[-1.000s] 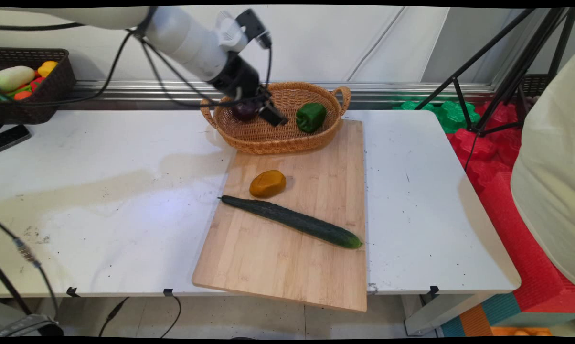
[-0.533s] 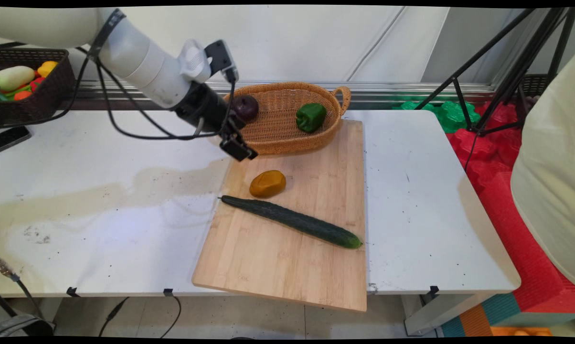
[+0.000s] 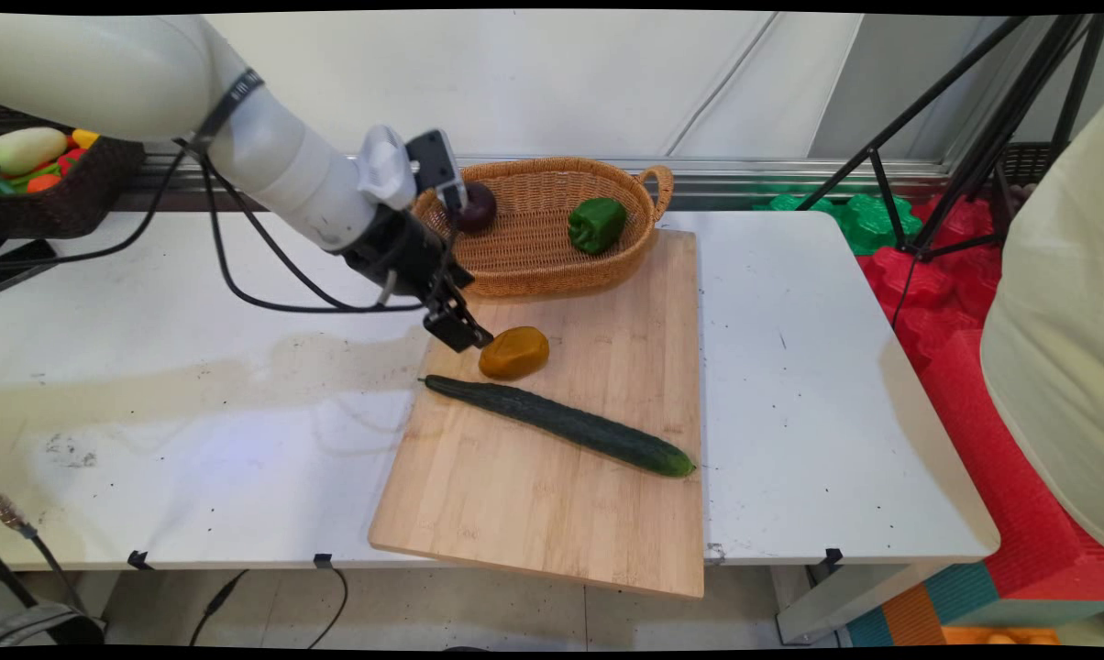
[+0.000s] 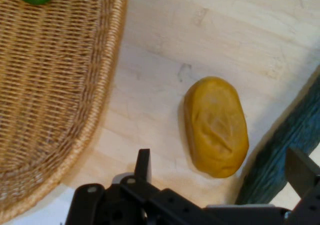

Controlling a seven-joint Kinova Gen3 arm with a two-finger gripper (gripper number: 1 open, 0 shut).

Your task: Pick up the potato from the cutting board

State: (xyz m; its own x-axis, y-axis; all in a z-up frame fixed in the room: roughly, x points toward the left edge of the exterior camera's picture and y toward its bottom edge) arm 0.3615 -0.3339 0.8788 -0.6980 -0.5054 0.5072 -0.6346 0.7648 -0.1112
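The black two-finger gripper (image 3: 460, 332) hung with fingers spread apart, empty, just left of the yellow-brown rounded potato-like lump (image 3: 513, 353) on the bamboo cutting board (image 3: 607, 302). Contact with it seemed absent, though the view was unclear. A long dark green cucumber (image 3: 561, 425) lay just beside the lump; the woven wicker basket (image 3: 552, 266) stood behind.

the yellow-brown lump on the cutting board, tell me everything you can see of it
The potato is a smooth, ochre oval with shallow creases on top, looking like a plastic model. It lies flat on the wooden cutting board, apart from the wicker basket and just beside the cucumber. The open gripper hovers just left of it, fingers apart, not touching.
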